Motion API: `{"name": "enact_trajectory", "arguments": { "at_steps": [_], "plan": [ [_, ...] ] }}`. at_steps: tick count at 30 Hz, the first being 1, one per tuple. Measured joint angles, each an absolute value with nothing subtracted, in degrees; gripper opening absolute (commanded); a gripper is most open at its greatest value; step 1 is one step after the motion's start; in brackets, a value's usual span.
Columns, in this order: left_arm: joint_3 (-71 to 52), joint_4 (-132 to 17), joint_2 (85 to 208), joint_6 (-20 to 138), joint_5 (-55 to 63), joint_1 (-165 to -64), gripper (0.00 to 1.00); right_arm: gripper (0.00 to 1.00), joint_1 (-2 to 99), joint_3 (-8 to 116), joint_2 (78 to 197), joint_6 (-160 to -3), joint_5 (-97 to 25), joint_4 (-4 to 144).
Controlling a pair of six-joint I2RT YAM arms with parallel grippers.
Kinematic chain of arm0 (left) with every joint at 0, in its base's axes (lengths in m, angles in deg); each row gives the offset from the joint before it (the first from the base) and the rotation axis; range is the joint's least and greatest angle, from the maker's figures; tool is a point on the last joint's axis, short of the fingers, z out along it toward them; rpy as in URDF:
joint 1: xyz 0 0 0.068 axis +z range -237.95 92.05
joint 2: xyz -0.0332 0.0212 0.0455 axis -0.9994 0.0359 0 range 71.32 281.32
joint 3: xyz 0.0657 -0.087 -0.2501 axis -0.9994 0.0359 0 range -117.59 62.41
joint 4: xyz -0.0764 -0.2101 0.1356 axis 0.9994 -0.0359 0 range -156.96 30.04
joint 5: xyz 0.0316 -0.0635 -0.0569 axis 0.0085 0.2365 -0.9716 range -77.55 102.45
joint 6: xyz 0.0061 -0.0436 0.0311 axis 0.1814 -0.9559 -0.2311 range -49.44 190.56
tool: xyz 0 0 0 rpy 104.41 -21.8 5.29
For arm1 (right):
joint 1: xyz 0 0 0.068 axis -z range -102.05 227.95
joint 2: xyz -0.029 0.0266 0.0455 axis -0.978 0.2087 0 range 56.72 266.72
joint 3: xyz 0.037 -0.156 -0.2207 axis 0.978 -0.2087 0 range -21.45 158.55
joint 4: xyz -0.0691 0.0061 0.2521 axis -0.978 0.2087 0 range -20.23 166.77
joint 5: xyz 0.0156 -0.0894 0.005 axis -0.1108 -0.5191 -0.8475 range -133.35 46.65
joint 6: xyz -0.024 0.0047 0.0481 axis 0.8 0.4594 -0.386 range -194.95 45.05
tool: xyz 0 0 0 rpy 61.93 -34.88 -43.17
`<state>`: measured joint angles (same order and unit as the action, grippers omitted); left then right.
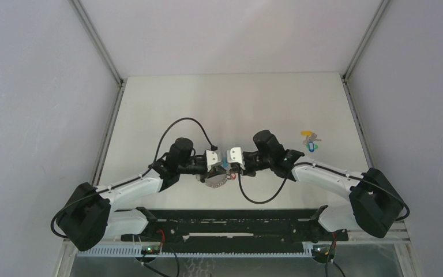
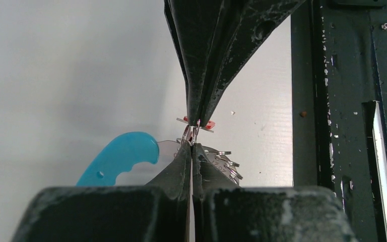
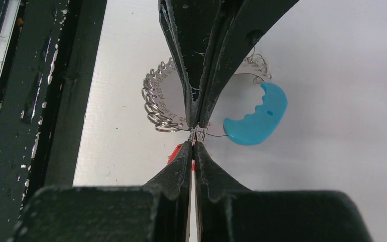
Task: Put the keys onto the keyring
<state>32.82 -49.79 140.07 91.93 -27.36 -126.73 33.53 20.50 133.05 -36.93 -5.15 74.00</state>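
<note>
The keyring (image 3: pixel 160 101) is a silvery loop of many small rings with a bright blue curved plastic piece (image 3: pixel 256 120). It hangs low over the table centre (image 1: pixel 213 180). My left gripper (image 2: pixel 192 144) is shut on one of its small rings, with the blue piece (image 2: pixel 118 156) on its far side. My right gripper (image 3: pixel 194 143) meets it tip to tip and is shut on the red key (image 3: pixel 177 151), whose red head (image 2: pixel 209 124) peeks out beside the tips. A yellow key (image 1: pixel 306 134) and a blue-teal key (image 1: pixel 311 147) lie together on the table at the right.
A black rail (image 1: pixel 225 222) runs along the near edge of the white table (image 1: pixel 236 104), on the near side of the grippers. Black cables (image 1: pixel 179 124) loop off both wrists. Grey walls with metal posts (image 1: pixel 101 46) enclose the table on three sides.
</note>
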Motion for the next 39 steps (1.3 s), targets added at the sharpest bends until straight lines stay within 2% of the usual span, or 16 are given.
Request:
{"name": "enact_trajectory", "arguments": {
  "at_steps": [9, 20, 39],
  "plan": [
    [34.0, -46.8, 139.9, 90.4, -28.8, -126.1, 0.0, 0.0, 33.3, 20.5, 133.9, -36.5, -5.4, 74.3],
    [35.0, -43.2, 139.9, 83.0, -26.3, -125.2, 0.0, 0.0, 30.8, 20.5, 133.3, -36.6, -12.1, 74.3],
    [46.7, -15.1, 140.0, 60.8, -16.8, -125.2, 0.0, 0.0, 26.6, 16.9, 130.2, -37.8, -23.7, 68.1]
  ]
}}
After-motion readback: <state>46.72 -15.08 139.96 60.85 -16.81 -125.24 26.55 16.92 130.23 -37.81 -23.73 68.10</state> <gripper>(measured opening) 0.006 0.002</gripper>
